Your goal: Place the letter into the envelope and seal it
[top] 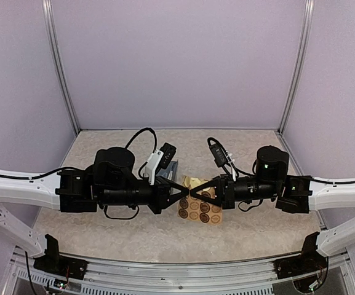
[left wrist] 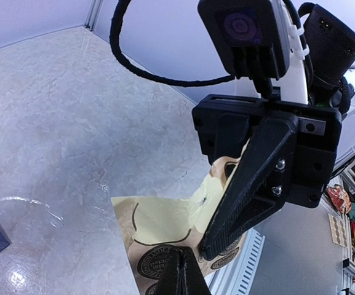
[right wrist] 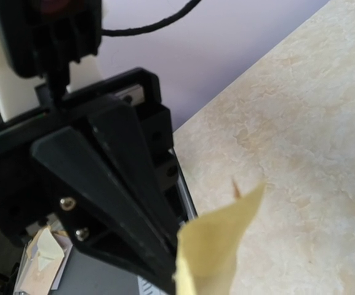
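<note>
Nearest me, along the front of the desk (top: 103,227), both arms reach inward and nearly level from their own sides, wrists high, tips meeting nose to nose at mid-desk.

1. Left gripper (top: 186,190): jaws pressed together, tips nearly level at the edge of the raised sticker sheet (top: 200,212). I cannot tell whether anything is caught between them.
2. Right gripper (top: 194,192): jaws pressed together. The left wrist view suggests they pinch a lifted, curling edge of that sheet's pale backing.
3. Envelope (top: 172,169): lies flat on the desk just behind the left wrist, partly hidden by it and untouched.
4. Letter: none visible to me.

Handling judgement: the envelope is light, thin paper that is limp, easily creased and likely to slide on the smooth desk. I would pin the body flat with one arm and take hold at the flap's edge.
</note>
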Motion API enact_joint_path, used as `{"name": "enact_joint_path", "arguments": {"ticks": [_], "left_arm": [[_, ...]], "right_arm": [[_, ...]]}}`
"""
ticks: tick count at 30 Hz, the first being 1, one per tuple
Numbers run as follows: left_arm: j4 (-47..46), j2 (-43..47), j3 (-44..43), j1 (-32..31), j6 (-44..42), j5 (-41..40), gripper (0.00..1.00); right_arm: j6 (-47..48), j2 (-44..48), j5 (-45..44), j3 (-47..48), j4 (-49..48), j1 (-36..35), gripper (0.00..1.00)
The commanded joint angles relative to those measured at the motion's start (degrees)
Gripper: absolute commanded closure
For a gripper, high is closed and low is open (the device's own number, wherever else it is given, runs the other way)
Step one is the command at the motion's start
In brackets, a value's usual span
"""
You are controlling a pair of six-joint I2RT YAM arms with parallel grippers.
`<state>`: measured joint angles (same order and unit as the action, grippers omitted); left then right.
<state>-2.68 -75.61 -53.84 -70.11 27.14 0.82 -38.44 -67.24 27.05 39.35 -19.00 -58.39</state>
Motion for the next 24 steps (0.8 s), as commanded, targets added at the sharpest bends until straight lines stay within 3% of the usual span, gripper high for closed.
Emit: {"name": "enact_joint_path", "arguments": {"ticks": [1, 10, 18, 22, 24], "left_arm": [[0.5, -0.3, -1.5, 0.0, -0.2, -0.3, 1.00], [4.5, 3.1, -0.6, 0.1, -0.3, -5.8, 1.00], [4.5, 5.2, 0.6, 0.3, 0.6, -5.6, 1.00], [3.1, 3.6, 0.4, 0.2, 1.5, -3.2, 0.84], [1.5, 2.0, -0.3, 0.1, 1.7, -2.3, 0.81]], "right_arm": [[0.7, 0.6, -1.2, 0.2, 1.3, -0.2, 1.00], [1.7, 3.2, -10.1, 1.2, 10.8, -0.2, 1.00], [0.5, 4.3, -11.8, 0.9, 12.0, -0.2, 1.00], [0.4, 3.5, -10.1, 1.0, 10.6, -0.2, 1.00], [0.3, 3.0, -9.3, 1.2, 10.1, -0.2, 1.00]]}}
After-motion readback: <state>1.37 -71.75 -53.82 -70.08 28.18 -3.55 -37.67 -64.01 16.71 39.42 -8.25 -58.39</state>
